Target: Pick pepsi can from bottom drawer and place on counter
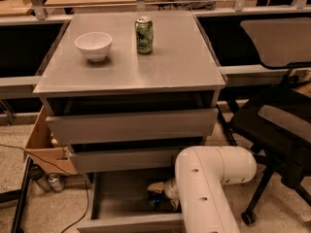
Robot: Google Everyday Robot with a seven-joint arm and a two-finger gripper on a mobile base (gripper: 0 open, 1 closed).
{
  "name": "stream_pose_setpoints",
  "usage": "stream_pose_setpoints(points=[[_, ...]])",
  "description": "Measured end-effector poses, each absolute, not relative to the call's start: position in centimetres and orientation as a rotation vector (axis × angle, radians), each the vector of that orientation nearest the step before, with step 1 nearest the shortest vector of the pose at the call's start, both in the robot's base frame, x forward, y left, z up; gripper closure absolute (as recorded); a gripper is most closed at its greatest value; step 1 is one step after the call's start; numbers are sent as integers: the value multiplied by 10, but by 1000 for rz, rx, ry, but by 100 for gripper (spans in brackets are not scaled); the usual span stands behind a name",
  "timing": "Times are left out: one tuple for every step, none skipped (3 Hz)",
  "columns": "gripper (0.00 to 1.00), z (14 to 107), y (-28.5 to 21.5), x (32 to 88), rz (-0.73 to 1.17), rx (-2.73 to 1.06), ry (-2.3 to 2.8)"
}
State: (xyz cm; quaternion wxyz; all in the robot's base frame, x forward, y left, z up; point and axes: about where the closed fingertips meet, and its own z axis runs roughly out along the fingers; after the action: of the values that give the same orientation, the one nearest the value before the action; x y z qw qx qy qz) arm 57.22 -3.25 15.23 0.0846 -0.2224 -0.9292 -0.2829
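My pincer (159,192) sits low inside the flat grey bottom drawer (116,198), right by the dark blue pepsi can (155,200), whose label is unreadable. It is open and holds nothing. Above it, the matte table (180,62) carries a green can (144,34) and a white bowl (93,45).

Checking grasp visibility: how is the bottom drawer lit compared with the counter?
Camera view: the counter is evenly lit, with soft shadows under the bowl and green can; the bottom drawer lies in shade; the gripper inside it, by the pepsi can, is partly hidden behind the arm.
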Motion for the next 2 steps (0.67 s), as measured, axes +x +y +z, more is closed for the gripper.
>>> stream_pose_setpoints(points=[[0, 152, -33, 572, -844, -663, -2772], [0, 161, -29, 573, -863, -661, -2785]])
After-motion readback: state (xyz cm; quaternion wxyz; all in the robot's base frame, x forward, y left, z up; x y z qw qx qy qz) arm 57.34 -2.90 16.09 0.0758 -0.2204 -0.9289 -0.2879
